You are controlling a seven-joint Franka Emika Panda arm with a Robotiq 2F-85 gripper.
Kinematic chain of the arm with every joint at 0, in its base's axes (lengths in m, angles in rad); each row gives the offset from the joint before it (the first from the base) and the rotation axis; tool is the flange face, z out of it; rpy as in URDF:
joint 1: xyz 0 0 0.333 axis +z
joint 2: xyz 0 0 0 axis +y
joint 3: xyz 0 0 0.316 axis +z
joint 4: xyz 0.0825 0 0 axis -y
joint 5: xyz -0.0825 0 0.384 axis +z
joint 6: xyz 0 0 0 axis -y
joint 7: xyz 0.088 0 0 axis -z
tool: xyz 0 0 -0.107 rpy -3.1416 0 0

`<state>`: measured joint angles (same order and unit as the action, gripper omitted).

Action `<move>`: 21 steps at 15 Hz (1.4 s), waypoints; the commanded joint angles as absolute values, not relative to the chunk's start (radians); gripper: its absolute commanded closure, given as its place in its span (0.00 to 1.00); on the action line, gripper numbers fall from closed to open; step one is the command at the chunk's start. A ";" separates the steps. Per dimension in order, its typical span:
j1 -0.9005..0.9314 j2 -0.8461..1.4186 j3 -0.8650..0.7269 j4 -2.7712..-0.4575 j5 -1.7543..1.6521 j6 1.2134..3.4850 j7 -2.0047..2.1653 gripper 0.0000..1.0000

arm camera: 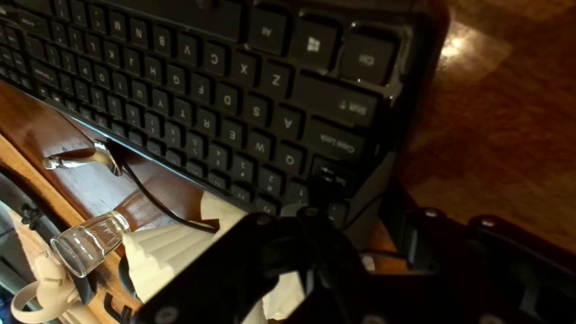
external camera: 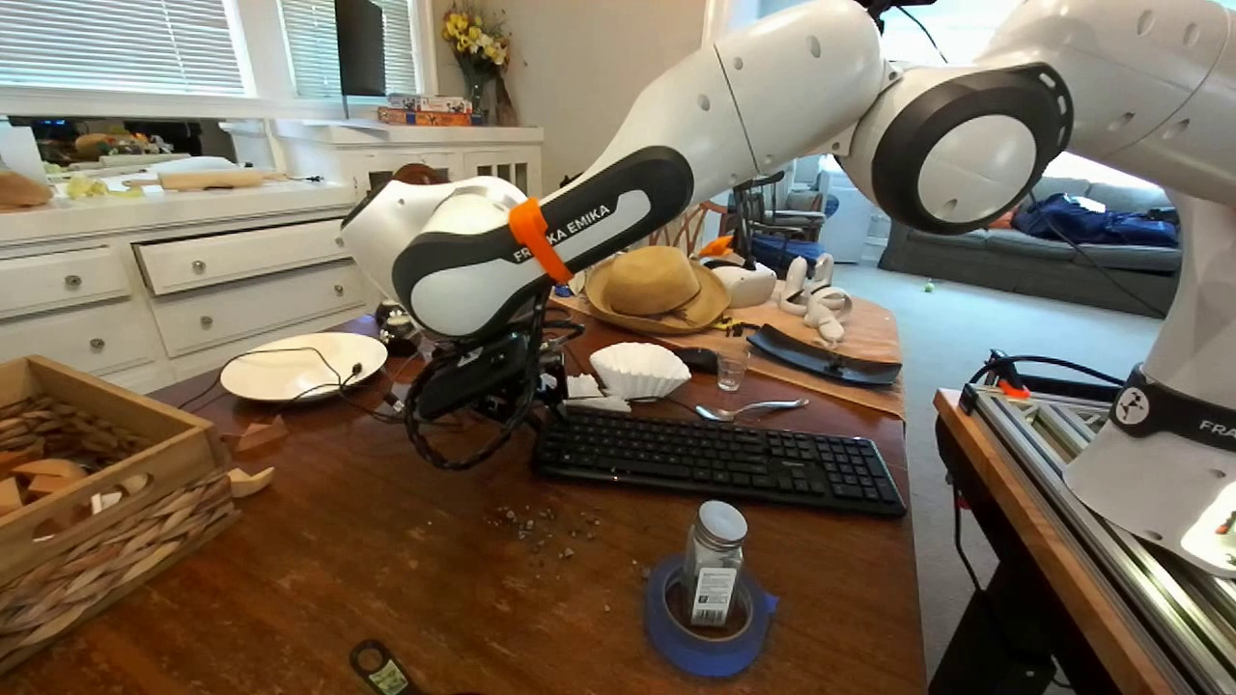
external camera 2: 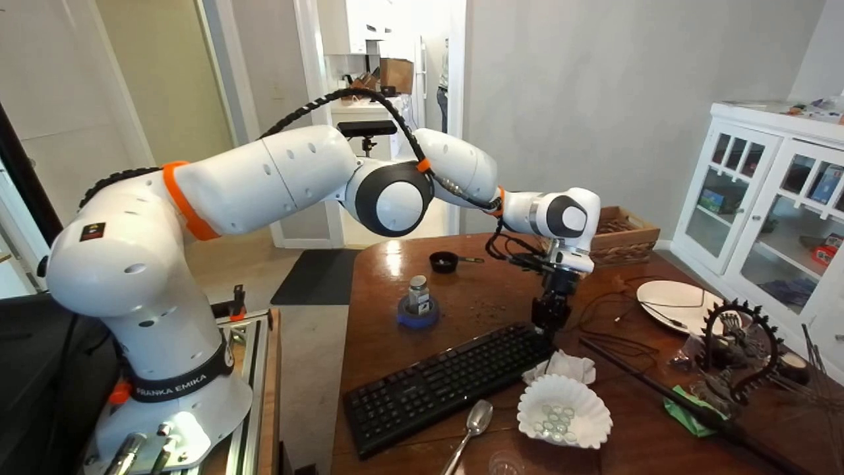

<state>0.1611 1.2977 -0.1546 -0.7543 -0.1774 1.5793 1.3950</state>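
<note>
Wooden table (external camera 2: pixel 382 349), keyboard (external camera 2: pixel 448 386) lying Tab-key end under the gripper (external camera 2: pixel 546 324)

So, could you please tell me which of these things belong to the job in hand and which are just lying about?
Part of the job, it seems:
keyboard
hand, down at one end of the keyboard

Just lying about:
blue tape roll
jar, standing inside the roll
spoon
white fluted bowl
plate
basket
straw hat
</note>
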 commanded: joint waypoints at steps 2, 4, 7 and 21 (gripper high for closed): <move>0.139 1.336 -0.167 -0.692 -0.177 1.500 1.384 0.94; 0.132 1.337 -0.178 -0.685 -0.173 1.477 1.406 0.97; 0.135 1.330 -0.181 -0.684 -0.180 1.496 1.391 0.54; 0.199 1.180 -0.111 -0.874 -0.200 1.563 1.021 0.00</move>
